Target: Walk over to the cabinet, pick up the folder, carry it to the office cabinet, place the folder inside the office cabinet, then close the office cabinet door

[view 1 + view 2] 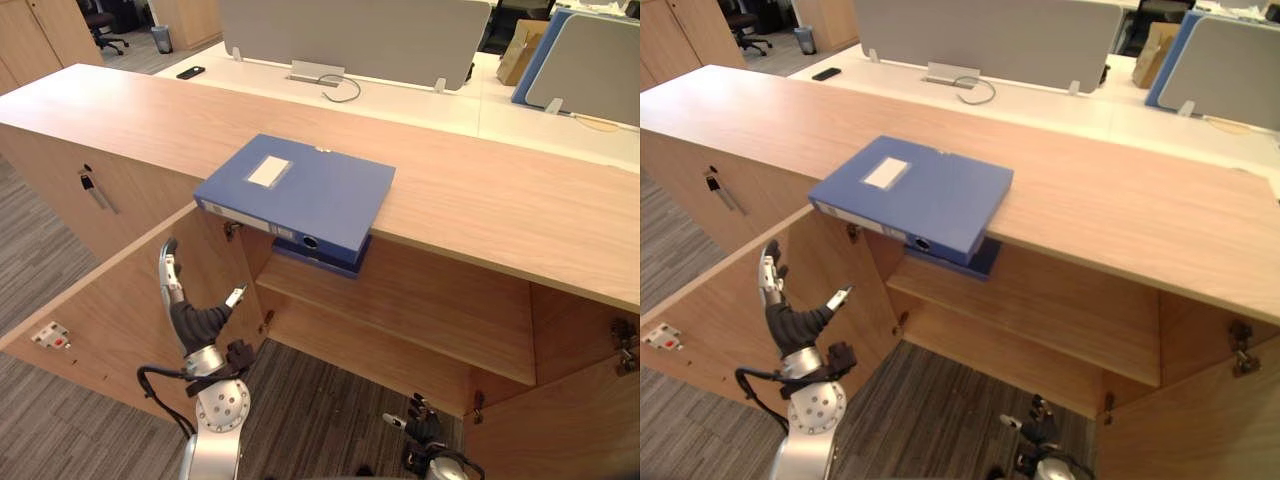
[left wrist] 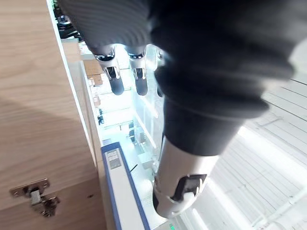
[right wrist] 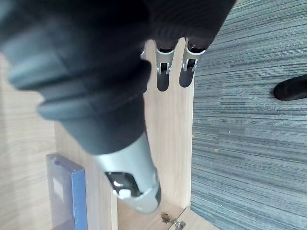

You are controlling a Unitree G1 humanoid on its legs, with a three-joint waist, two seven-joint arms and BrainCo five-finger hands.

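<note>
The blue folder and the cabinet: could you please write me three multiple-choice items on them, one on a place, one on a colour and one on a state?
1. Where does the folder lie?
A. On the floor
B. On top of the cabinet, overhanging its front edge
C. On the inner shelf

2. What colour is the folder?
A. Red
B. Blue
C. Green

3. What is the state of the left robot hand?
A. Open, grasping nothing
B. Curled round the folder
C. Gripping a door handle

Answers: 1 B, the folder lies flat on the wooden top. 2 B, its cover is blue. 3 A, the fingers are straight, below the folder.
</note>
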